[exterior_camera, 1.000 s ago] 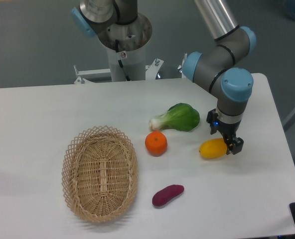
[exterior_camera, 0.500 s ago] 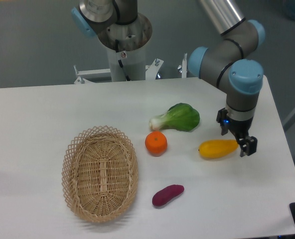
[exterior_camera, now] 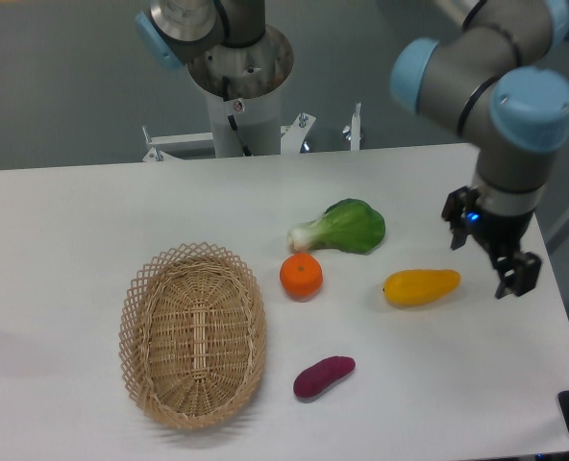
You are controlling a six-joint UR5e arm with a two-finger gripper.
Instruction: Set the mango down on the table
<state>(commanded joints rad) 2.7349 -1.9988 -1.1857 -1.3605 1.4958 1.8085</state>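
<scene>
Fixed camera, mango (exterior_camera: 420, 286) on table (exterior_camera: 73, 221), orange (exterior_camera: 301, 276) and bok choy (exterior_camera: 347, 227) near, pincer (exterior_camera: 508, 277) empty, spread unclear

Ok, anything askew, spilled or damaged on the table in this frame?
Nothing stands out. The mango lies flat on the table, apart from the gripper, which holds nothing. The orange, bok choy, sweet potato and empty basket all lie undisturbed and intact.
</scene>
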